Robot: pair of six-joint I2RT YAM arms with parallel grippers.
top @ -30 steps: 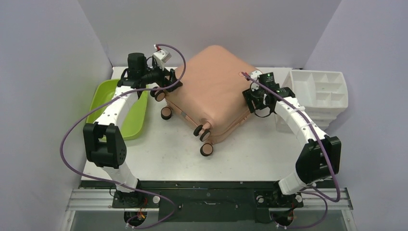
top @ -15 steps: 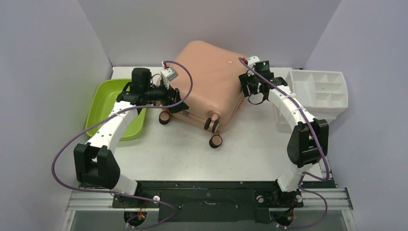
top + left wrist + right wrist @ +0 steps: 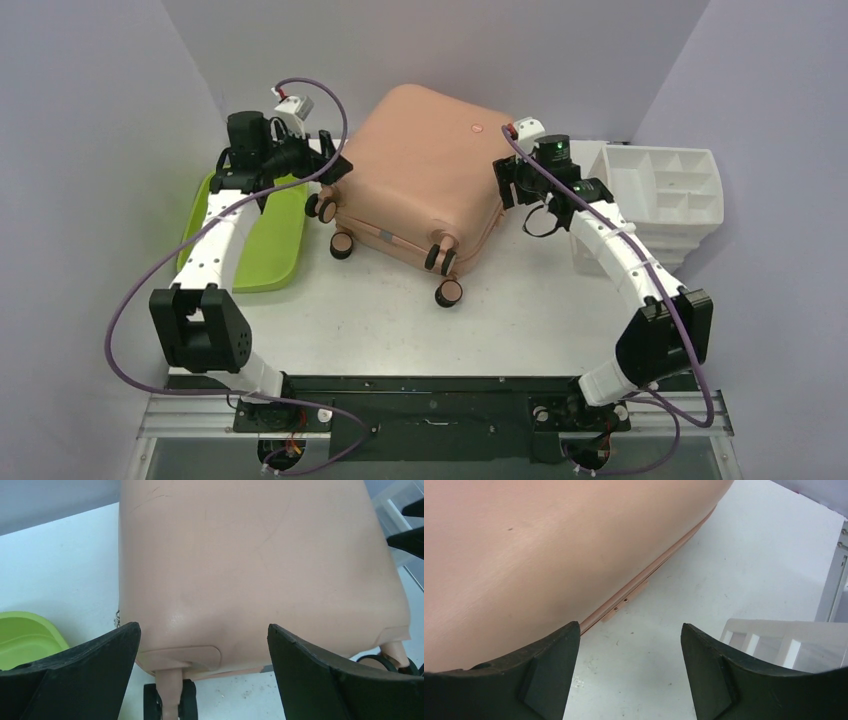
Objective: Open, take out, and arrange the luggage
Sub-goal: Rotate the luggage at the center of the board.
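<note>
Black fingers of the left gripper (image 3: 202,630) stand spread wide with nothing between them, aimed at the wheel-end corner of the luggage (image 3: 260,565); whether they touch the shell cannot be told; so wide a stance suits bracing or nudging the case rather than pinching it; the right gripper (image 3: 629,630) likewise has its jaws parted and empty, held close beside the case's right flank; between its fingers runs the seam (image 3: 639,585) where the two shells meet, with a small tab on it; this placement is probably chosen to reach the closure; seen from above, the left gripper (image 3: 335,168) and right gripper (image 3: 505,185) flank the luggage (image 3: 420,180) on opposite sides, a pose that would steady it against sliding; the salmon-pink case lies flat on the white table (image 3: 520,310), turned slightly askew, its caster wheels (image 3: 448,293) toward the arms and its round logo (image 3: 477,127) toward the far wall; the seam looks shut, so opening appears not yet begun; a lime-green tub (image 3: 255,250) sits just left of the case and a white organizer (image 3: 665,185) at the right, plausibly destinations for whatever the case holds
</note>
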